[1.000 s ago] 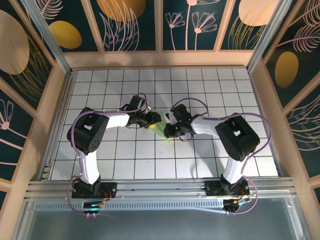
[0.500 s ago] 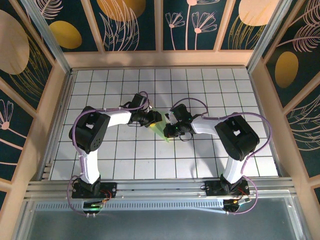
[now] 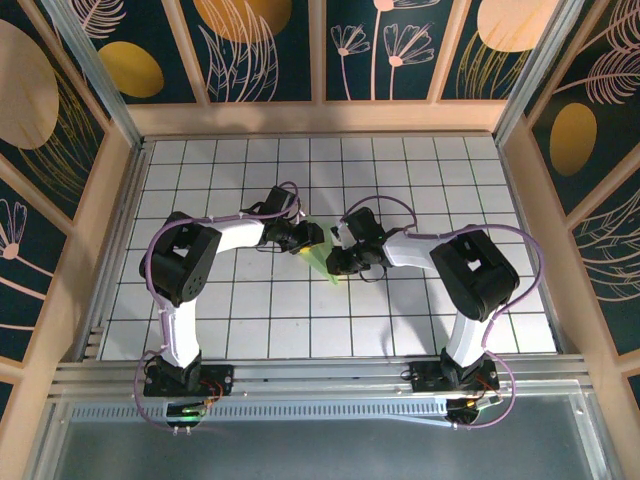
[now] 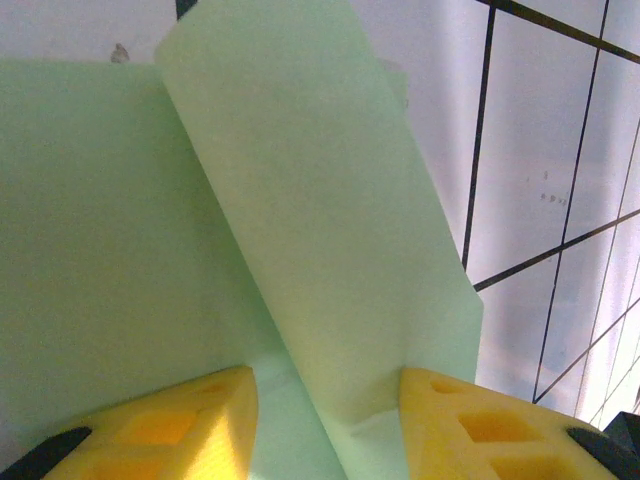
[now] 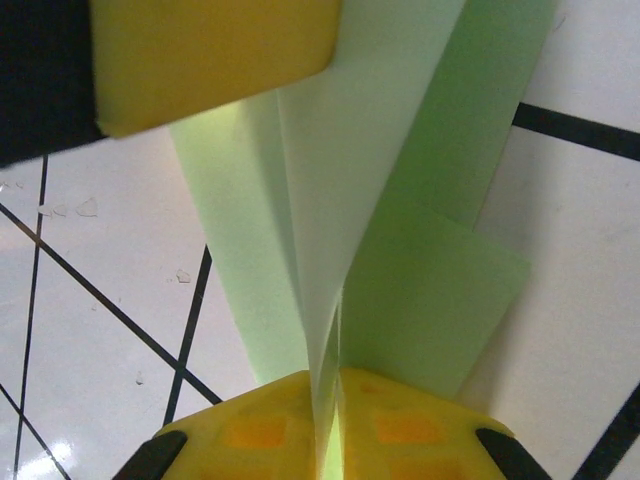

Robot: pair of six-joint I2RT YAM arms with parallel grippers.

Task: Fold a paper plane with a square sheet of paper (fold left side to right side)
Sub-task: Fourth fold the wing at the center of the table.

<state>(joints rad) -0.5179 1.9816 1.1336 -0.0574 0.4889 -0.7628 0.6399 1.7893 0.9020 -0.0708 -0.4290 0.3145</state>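
Paper plane (image 3: 318, 258), half folded, middle of the tabletop (image 3: 250, 310); my right hand (image 5: 330, 408) pinches its centre crease (image 5: 322, 300), left hand (image 4: 322, 400) half-open astride a flap (image 4: 330, 220). I'd align edges, then press flat

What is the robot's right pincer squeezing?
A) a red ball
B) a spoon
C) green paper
C: in the right wrist view, the right pincer is nearly closed on a thin upright fold of the green paper.
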